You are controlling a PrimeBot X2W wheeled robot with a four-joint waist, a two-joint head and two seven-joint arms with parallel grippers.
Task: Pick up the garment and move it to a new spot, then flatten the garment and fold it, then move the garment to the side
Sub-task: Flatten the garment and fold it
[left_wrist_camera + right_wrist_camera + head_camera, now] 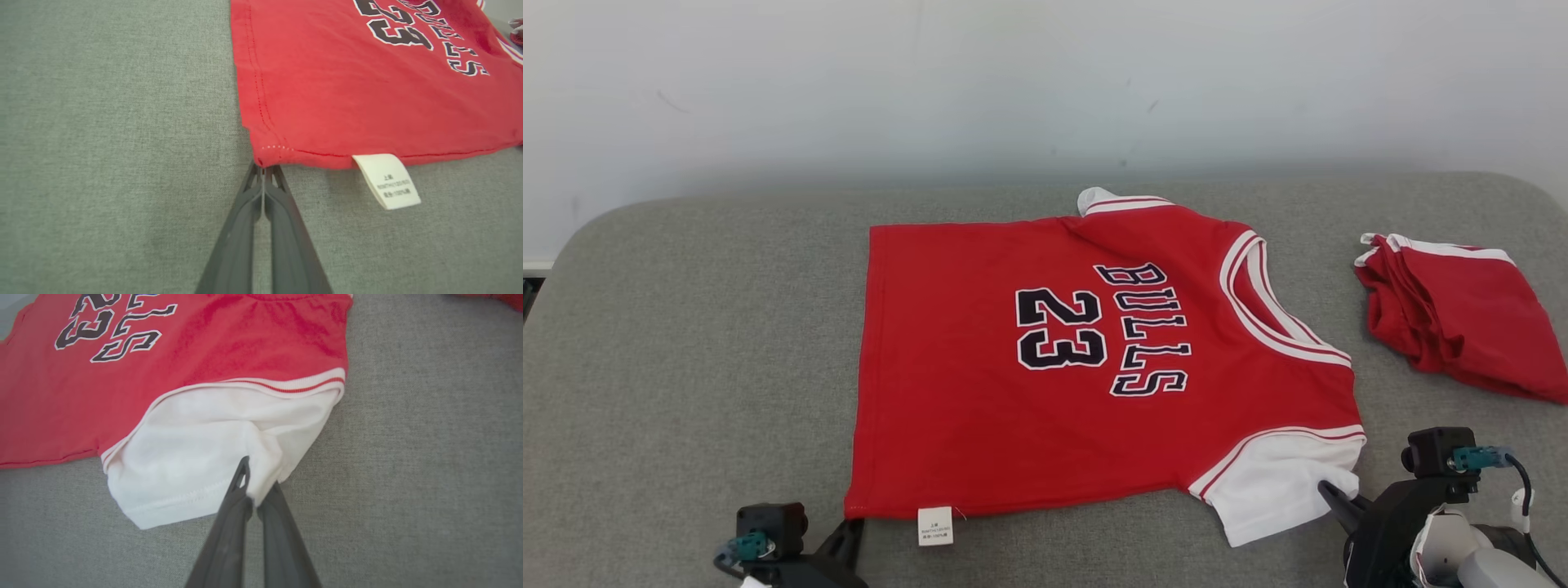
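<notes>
Jersey (1094, 367): red, number 23, lying flat and print up in the middle of the desk (686, 343), collar to the right, hem to the left.
Left claw (263, 168): pinched tight on the near-left hem corner, and there's the care tag (388, 181) just to its right.
Right claw (255, 490): clamped on the near edge of the white sleeve (196, 457), cloth bunching between the fingers.
Desk: grey fabric under it all.
Far right: a second red garment (1454, 318), crumpled, lying well apart.
</notes>
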